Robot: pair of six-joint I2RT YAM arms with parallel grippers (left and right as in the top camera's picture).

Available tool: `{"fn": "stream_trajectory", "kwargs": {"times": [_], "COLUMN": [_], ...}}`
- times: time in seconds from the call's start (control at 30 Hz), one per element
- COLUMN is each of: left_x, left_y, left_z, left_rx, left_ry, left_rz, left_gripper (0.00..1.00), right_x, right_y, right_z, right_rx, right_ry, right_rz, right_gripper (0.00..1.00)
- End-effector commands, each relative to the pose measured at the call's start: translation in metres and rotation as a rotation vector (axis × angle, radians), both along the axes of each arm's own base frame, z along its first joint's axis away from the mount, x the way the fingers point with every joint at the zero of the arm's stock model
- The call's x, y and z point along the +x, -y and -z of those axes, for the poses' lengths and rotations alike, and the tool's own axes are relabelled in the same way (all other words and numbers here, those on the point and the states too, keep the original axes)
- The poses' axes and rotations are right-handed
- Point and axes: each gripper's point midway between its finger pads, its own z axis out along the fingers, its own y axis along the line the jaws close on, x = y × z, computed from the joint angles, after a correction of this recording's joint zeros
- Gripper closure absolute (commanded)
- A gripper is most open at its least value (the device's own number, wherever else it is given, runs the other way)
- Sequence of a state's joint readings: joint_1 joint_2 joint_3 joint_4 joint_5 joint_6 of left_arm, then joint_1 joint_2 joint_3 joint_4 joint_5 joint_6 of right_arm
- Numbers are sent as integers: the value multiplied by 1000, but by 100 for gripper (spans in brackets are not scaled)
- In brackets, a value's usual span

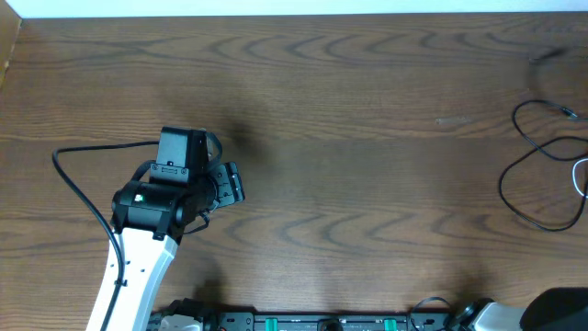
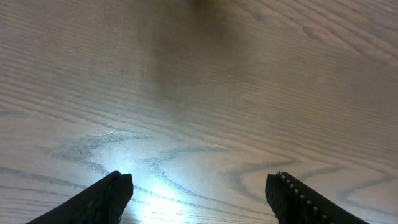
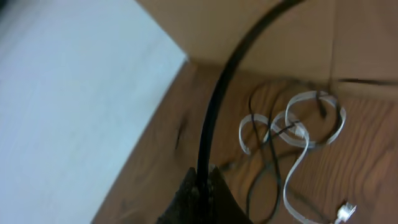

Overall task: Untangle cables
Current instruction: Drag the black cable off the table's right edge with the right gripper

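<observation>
Nearest the left wrist lens, the left gripper [image 2: 199, 193] stands wide with nothing between its fingers, over bare desk [image 2: 205, 93]. Rightward in the overhead view, I see only wood grain across the middle. The cables [image 1: 544, 175] lie at the desk's right edge, well apart from the left gripper and partly cut off by the frame; their loops run mainly front to back. The right arm [image 1: 556, 311] is nearer, so I judge the reach is its job. The right gripper [image 3: 198, 200] shows only as a dark blurred wedge; I cannot tell its opening. Beyond it, thin black cords [image 3: 264, 162] cross a flat white cable [image 3: 298, 134] in loose loops.
</observation>
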State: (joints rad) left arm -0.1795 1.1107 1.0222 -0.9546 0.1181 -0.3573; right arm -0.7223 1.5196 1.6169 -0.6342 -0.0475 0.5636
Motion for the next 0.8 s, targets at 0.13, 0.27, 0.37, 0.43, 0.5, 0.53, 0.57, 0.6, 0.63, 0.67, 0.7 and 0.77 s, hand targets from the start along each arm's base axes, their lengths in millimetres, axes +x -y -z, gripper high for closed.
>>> {"fn": "stream_trajectory", "kwargs": {"times": [0.13, 0.27, 0.37, 0.43, 0.5, 0.53, 0.57, 0.6, 0.63, 0.67, 0.7, 0.77], "left_x": [1, -1, -1, -1, -1, -1, -1, -1, -1, -1, -1, -1], "left_y": [-1, -1, -1, -1, -1, -1, -1, -1, -1, -1, -1, -1], "left_z": [-5, -4, -4, -4, -4, -4, -4, -4, -4, -4, -4, -4], "left_rx": [8, 12, 12, 12, 12, 12, 12, 12, 12, 12, 12, 12], "left_ry": [10, 3, 4, 4, 4, 4, 3, 3, 4, 4, 4, 3], "left_rz": [20, 25, 25, 25, 25, 26, 26, 26, 26, 26, 26, 26], "left_gripper": [25, 26, 26, 26, 26, 26, 26, 26, 26, 26, 26, 26], "right_x": [42, 47, 48, 51, 61, 66, 69, 71, 71, 70, 68, 62], "right_y": [-27, -33, -43, -57, -91, -107, -120, -132, -142, -152, -161, -177], "right_z": [81, 115, 134, 146, 155, 157, 159, 162, 166, 171, 177, 194], "right_rx": [179, 244, 296, 340, 378, 386, 394, 398, 403, 406, 403, 388], "right_ry": [-148, -224, -273, -300, -320, -324, -326, -337, -358, -386, -421, -516], "right_rz": [-118, -133, -156, -208, -397, -483, -552, -605, -640, -667, -697, -728], "right_gripper": [1, 1, 1, 1, 1, 1, 1, 1, 1, 1, 1, 1]}}
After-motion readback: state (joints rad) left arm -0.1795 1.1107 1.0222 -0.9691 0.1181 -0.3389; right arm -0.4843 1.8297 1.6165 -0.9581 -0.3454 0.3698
